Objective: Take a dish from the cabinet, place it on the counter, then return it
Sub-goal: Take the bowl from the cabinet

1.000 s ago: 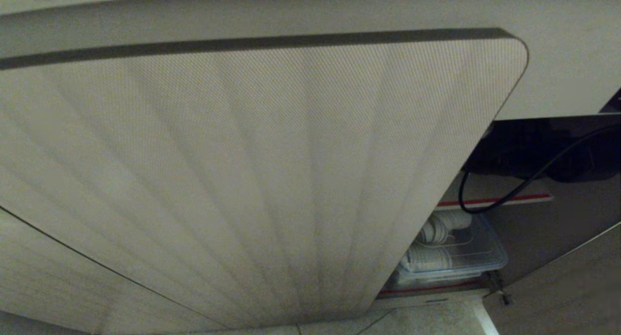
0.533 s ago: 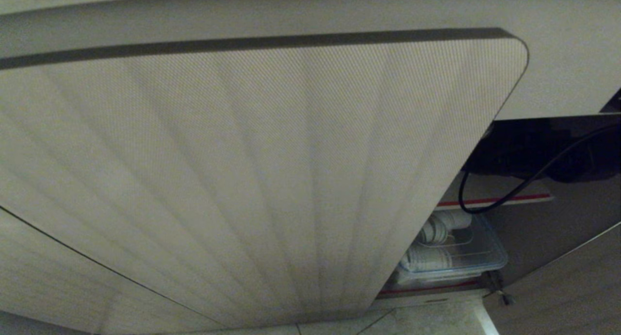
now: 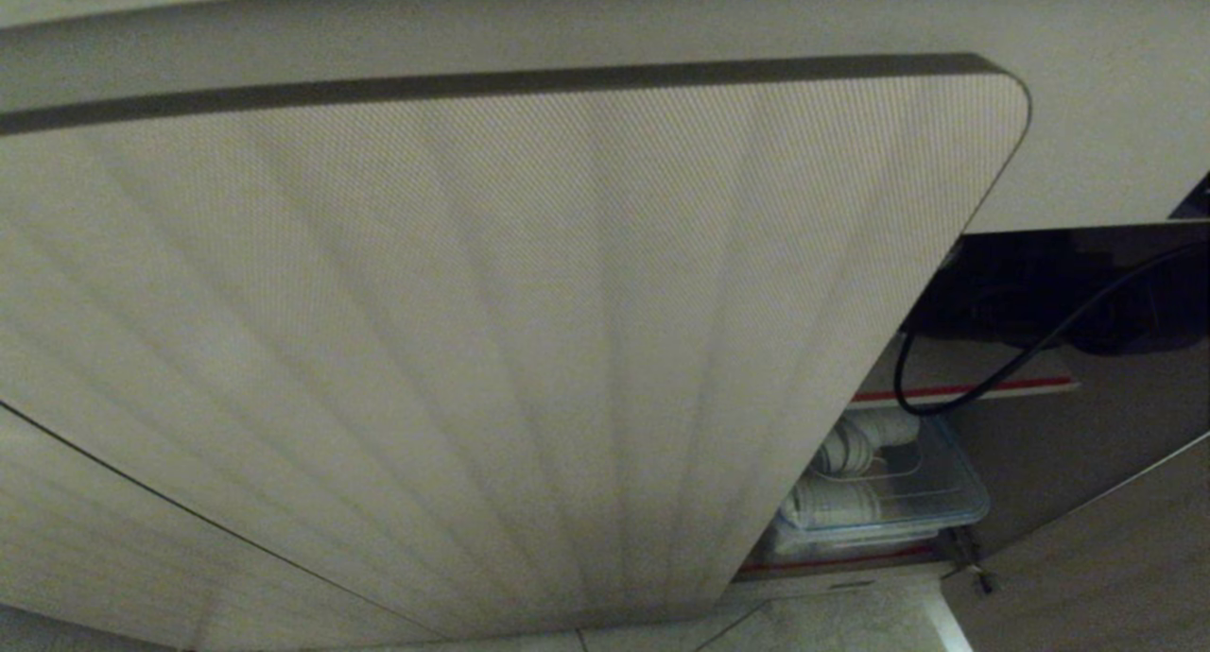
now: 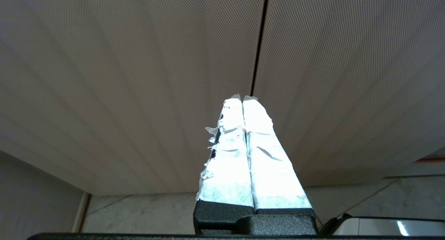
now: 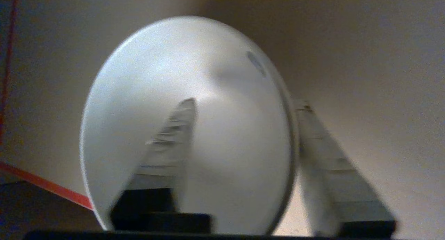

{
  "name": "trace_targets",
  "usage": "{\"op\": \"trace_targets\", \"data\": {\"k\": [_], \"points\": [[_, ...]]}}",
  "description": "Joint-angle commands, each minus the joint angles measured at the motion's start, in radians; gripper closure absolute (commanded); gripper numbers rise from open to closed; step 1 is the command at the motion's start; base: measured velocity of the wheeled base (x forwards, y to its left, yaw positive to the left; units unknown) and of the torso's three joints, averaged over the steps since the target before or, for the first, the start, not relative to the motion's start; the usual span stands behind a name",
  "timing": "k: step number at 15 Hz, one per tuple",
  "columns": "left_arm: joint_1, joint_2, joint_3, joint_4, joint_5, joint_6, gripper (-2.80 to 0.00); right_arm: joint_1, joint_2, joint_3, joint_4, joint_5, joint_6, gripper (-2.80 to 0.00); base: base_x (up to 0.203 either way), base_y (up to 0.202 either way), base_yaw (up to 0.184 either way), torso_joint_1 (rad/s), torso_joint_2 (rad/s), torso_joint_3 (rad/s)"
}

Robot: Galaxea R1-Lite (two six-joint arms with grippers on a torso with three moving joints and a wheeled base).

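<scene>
A round white dish [image 5: 208,128] with a tiny blue-grey mark near its rim is seen inside the cabinet [image 3: 529,350]. Its rim is straddled, one finger inside, by the half-open right end effector [image 5: 245,106]. The left end effector [image 4: 245,101] is pressed closed.

Pale marbled floor tiles [image 3: 832,624] lie below, in dim light.

Inside the cabinet [image 3: 529,350], the brown shelf [image 5: 365,104] with its red front edge [image 5: 45,188] is carrying the white dish [image 5: 222,128] (seen from the right wrist). Lower down, a second red-edged shelf [image 3: 832,564] is holding a clear plastic bin [image 3: 945,501] with white rolled items [image 3: 832,503] lying inside it.
</scene>
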Motion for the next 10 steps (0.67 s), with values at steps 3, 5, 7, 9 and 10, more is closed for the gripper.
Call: {"op": "trace_targets", "data": {"k": [3, 5, 7, 9, 10], "points": [[0.0, 0.0, 0.0, 0.0, 0.0, 0.0, 0.0, 0.001, -0.01, 0.002, -0.004, 0.002, 0.001, 0.0, 0.0, 0.0, 0.0, 0.0, 0.0, 0.0], [0.0, 0.0, 0.0, 0.0, 0.0, 0.0, 0.0, 0.0, -0.01, 0.005, -0.023, 0.002, 0.001, 0.0, 0.0, 0.0, 0.0, 0.0, 0.0, 0.0], [0.0, 0.0, 0.0, 0.0, 0.0, 0.0, 0.0, 0.0, -0.012, 0.008, -0.023, 0.002, 0.001, 0.0, 0.0, 0.0, 0.0, 0.0, 0.0, 0.0], [0.0, 0.0, 0.0, 0.0, 0.0, 0.0, 0.0, 0.0, -0.013, 0.008, -0.023, 0.002, 0.001, 0.0, 0.0, 0.0, 0.0, 0.0, 0.0, 0.0], [0.0, 0.0, 0.0, 0.0, 0.0, 0.0, 0.0, 0.0, -0.014, 0.008, -0.024, 0.003, 0.001, 0.0, 0.0, 0.0, 0.0, 0.0, 0.0, 0.0]]}}
